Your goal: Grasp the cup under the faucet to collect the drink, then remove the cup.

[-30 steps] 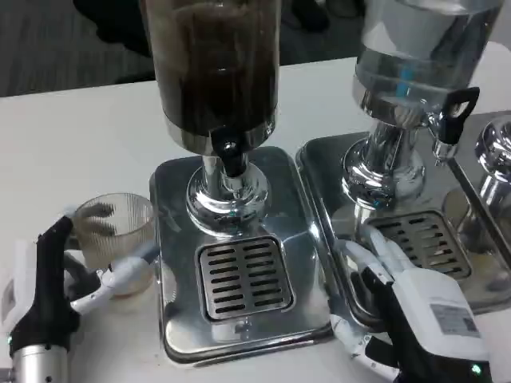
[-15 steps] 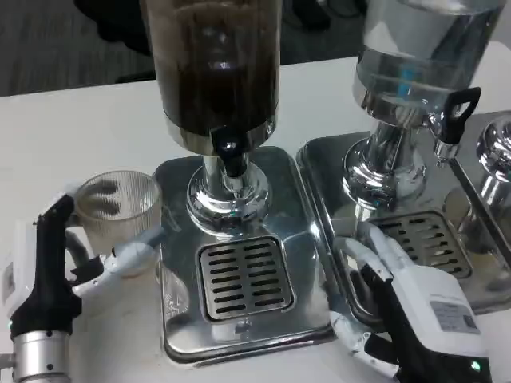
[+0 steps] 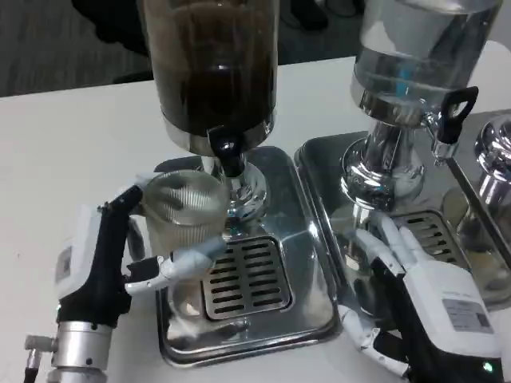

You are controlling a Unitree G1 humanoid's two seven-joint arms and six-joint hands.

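1. Two drink dispensers stand on the white tabletop (image 3: 64, 144): a dark-filled dispenser (image 3: 211, 72) near the middle and a clear dispenser (image 3: 415, 56) to its right, each on a shiny metal drip tray.
2. One ribbed clear cup (image 3: 185, 219) sits over the left part of the dark dispenser's drip tray (image 3: 295, 263), just left of the slotted grate (image 3: 246, 273) and a little left of and below the black faucet (image 3: 230, 155), not squarely beneath it.
3. The left robot hand (image 3: 132, 255) holds the cup: its black palm rises along the cup's left side toward the rim, and the white thumb wraps across its lower front; the cup looks upright.
4. No liquid can be made out inside the cup; the glass is too reflective to tell.
5. The silver left forearm (image 3: 80, 355) comes up from the bottom left corner.
6. The right robot hand (image 3: 399, 295) rests low on the right, over the front left edge of the second drip tray (image 3: 335, 159) below the clear dispenser, its fingers spread apart and gripping nothing.
7. The clear dispenser's black tap lever (image 3: 457, 108) juts to the right, and the edge of a third chrome base (image 3: 495, 159) shows at the far right
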